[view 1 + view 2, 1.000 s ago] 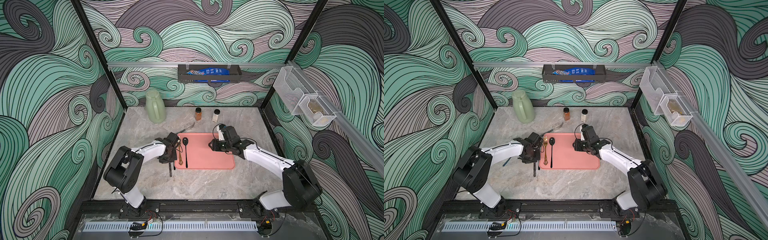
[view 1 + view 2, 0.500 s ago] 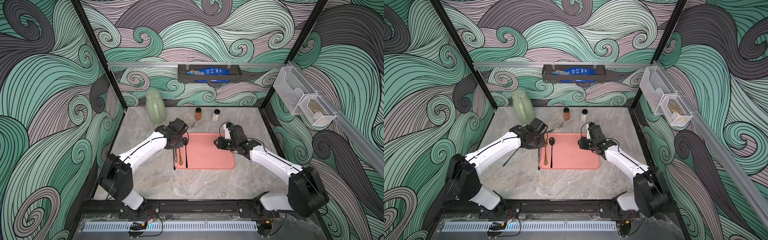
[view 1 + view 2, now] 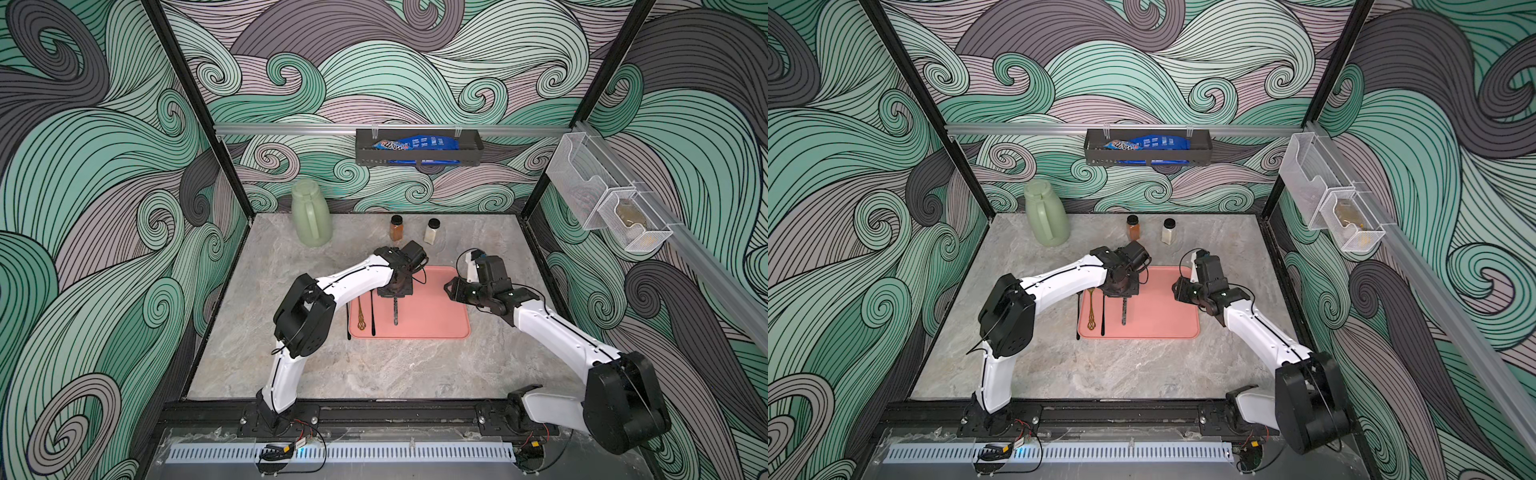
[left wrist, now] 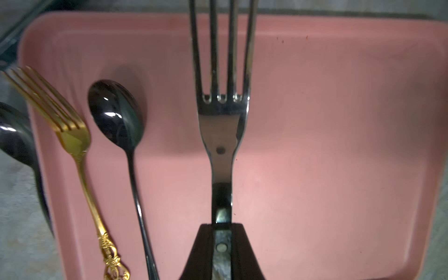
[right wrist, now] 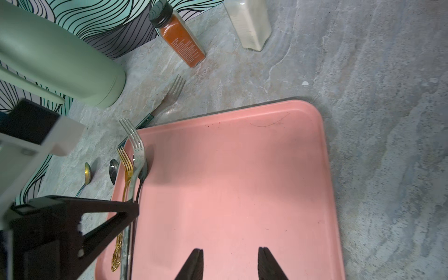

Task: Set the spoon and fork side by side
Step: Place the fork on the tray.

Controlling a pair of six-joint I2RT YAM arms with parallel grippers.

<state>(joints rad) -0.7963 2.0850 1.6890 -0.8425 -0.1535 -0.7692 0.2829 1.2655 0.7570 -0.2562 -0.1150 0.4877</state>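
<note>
The silver metal fork (image 4: 221,121), clamped in the left gripper (image 4: 221,229) while the right gripper (image 5: 229,253) is held parted and empty, could be tipped onto the glossy black spoon (image 4: 115,116) if released tilted.

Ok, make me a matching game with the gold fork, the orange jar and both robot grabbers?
1. gold fork
2. orange jar
3. left gripper
4. right gripper

a. open and empty
b. lying on the pink tray
c. standing on the table
d. shut on a silver fork

Pairs: 1-b, 2-c, 3-d, 4-a.
</note>
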